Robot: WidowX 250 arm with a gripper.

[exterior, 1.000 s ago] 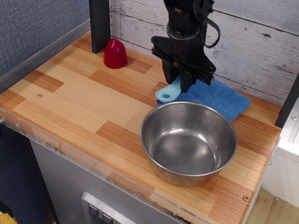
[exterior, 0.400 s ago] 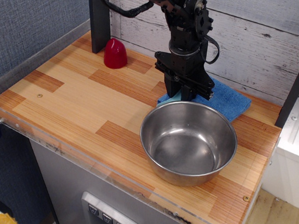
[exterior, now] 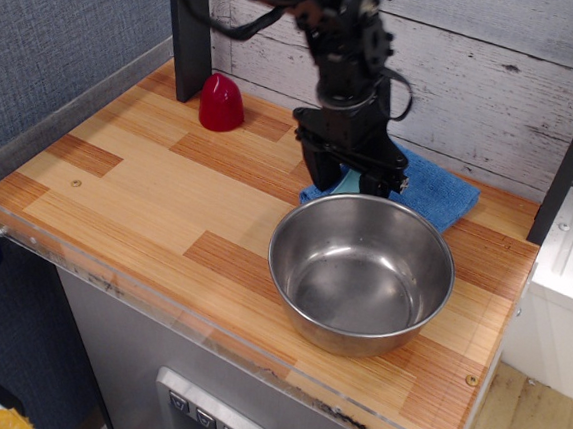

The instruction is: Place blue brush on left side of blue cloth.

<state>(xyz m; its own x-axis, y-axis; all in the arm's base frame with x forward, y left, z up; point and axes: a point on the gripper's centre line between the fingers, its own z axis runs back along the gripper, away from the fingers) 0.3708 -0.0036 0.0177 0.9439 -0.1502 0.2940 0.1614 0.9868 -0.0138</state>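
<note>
the black arm reaches straight down, gripper (exterior: 347, 183) low (jaws slightly parted, pointing downward).
</note>
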